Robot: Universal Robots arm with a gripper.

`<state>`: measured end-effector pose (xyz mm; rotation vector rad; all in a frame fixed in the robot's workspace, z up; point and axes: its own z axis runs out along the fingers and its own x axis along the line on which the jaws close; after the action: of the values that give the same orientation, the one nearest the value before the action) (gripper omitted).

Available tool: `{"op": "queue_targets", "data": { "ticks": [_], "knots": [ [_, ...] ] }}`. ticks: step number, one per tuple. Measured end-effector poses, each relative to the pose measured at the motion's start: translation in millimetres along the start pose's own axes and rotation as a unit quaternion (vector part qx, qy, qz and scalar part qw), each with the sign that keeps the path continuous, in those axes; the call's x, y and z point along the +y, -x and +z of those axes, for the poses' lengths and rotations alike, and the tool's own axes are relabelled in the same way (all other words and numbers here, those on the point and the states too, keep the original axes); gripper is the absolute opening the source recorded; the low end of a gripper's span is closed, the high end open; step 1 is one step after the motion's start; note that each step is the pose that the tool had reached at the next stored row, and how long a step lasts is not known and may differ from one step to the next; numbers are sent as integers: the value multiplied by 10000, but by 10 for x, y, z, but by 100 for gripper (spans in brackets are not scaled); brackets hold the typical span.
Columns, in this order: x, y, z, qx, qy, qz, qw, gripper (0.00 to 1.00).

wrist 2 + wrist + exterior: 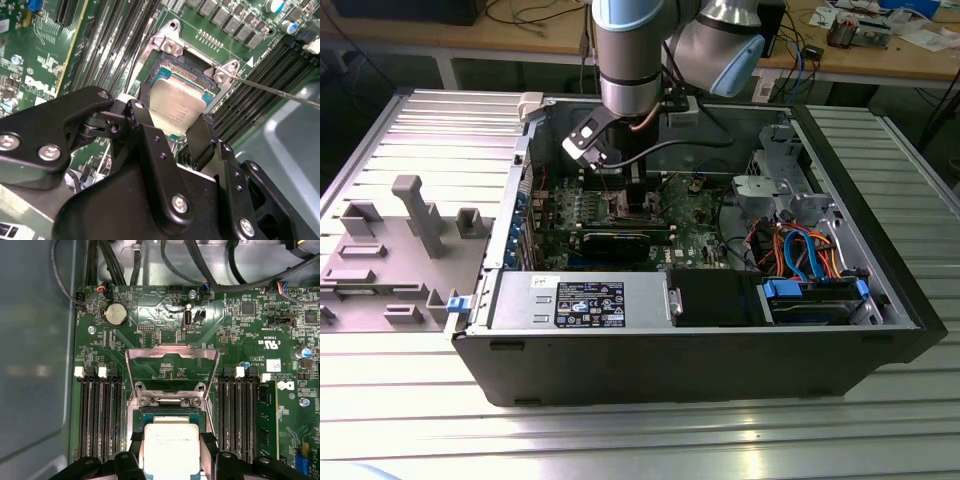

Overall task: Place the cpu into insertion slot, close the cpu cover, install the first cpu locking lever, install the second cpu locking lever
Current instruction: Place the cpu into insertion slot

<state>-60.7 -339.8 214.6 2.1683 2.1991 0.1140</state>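
Jaws clamped on two opposite edges of the cpu (171,450), held low over the open socket (170,413); cpu cover (172,350) stands raised at its hinge. Risk: a tilted or offset release could bend socket pins or leave it unseated.

We see bright, even overhead light on the ribbed tabletop (620,440), sheen along its ridges; the computer case (670,365) interior sits in shadow. In the first wrist view, the cpu (171,447) glares pale and the cpu cover (172,350) glints pink.
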Motion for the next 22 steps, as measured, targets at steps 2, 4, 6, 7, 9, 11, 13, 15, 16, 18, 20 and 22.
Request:
{"op": "queue_targets", "data": {
  "ticks": [2,4,6,7,9,11,13,15,16,18,20,22],
  "knots": [
    [-3,0,32,-1,0,5,10000,53],
    [-8,-4,87,0,0,6,10000,53],
    [-11,-14,123,0,0,5,10000,53],
    [-13,-18,139,1,0,6,10000,53],
    [-15,-20,150,-5,-3,5,10000,53],
    [-16,-21,165,-3,-2,5,10000,53],
    [-18,-23,168,0,0,6,10000,53],
    [-17,-23,165,1,0,6,10000,53],
    [-17,-24,160,3,1,6,10000,53],
    [-14,-28,146,16,6,7,10000,53],
    [-14,-24,124,2,1,6,10000,53],
    [-14,-24,124,3,2,8,10000,53]
  ]
}}
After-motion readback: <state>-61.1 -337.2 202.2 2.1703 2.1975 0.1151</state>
